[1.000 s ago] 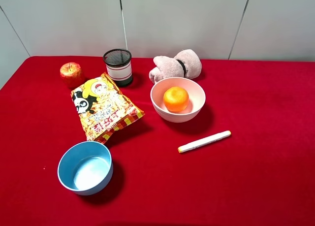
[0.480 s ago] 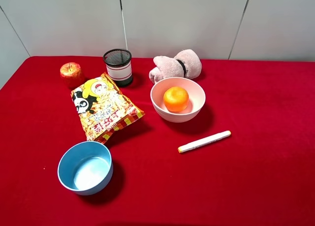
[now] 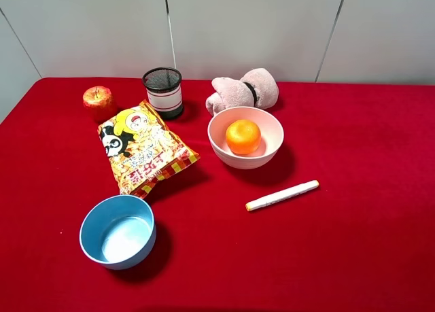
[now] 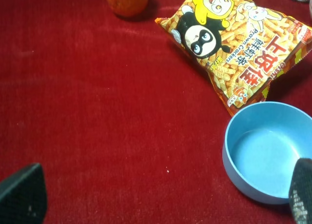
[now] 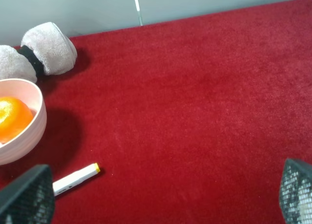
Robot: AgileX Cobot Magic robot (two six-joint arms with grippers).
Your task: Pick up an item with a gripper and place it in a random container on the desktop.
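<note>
The orange (image 3: 242, 136) lies inside the wide pale pink bowl (image 3: 245, 161) near the middle of the red cloth desktop (image 3: 353, 244). Neither arm shows in the exterior high view. In the right wrist view the orange (image 5: 12, 117) sits in the bowl (image 5: 29, 136). My right gripper (image 5: 161, 194) is open and empty, well away from them, with only its black fingertips (image 5: 27, 194) showing. My left gripper (image 4: 161, 199) is open and empty over bare cloth, with its fingertips (image 4: 19, 194) far apart.
A blue bowl (image 3: 117, 231) stands at the front left, next to my left gripper (image 4: 268, 153). A snack bag (image 3: 143, 147), a red-yellow apple (image 3: 98, 99), a black mesh pen cup (image 3: 163, 92) and a rolled pink towel (image 3: 242, 90) lie behind. A white marker (image 3: 282, 195) lies right of centre.
</note>
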